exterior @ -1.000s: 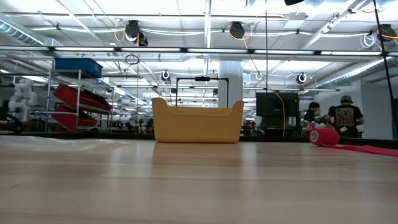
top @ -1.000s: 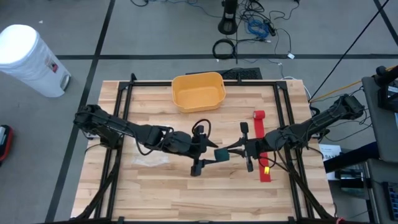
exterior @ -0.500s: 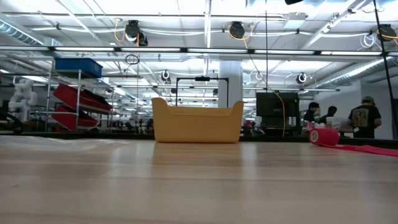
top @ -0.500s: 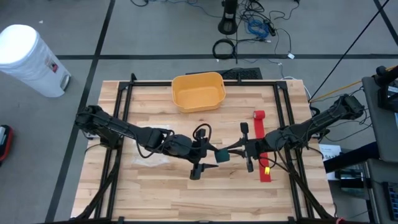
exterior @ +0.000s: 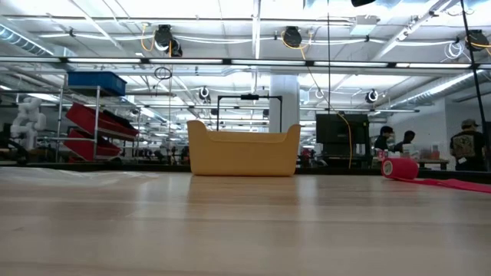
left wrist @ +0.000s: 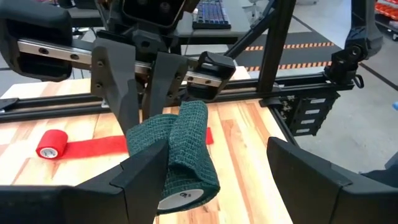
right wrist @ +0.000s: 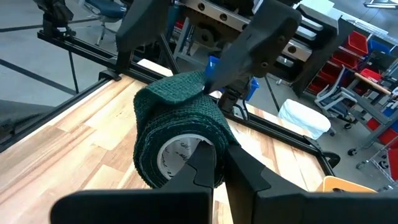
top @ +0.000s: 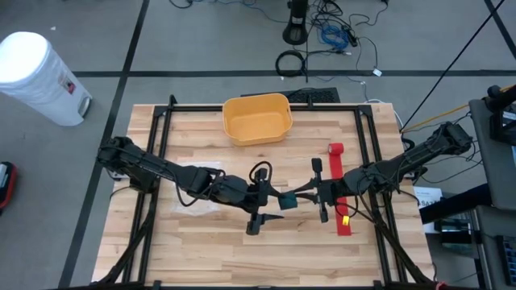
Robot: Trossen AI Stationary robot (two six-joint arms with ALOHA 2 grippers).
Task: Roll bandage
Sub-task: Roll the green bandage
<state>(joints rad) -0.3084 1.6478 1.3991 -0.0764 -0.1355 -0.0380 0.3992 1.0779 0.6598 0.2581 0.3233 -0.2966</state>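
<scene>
Right gripper [right wrist: 214, 163] jaws clamped on green bandage roll [top: 288, 200], core axis pointing at left gripper [left wrist: 217, 180], whose jaws stand apart, straddling it.

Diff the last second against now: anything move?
The left gripper slid slightly toward the table's near edge, open beside the green bandage roll. Unchanged: right gripper shut on the roll, red bandage and yellow bin in place. People in the background shifted.

Dark green woven bandage roll [left wrist: 186, 158], white core. Red bandage roll with long red strip [top: 340, 189]. Yellow-orange plastic basket [top: 256, 118]. Light wooden plank desk [top: 201, 242], black frame. White cylindrical bin [top: 36, 76].
</scene>
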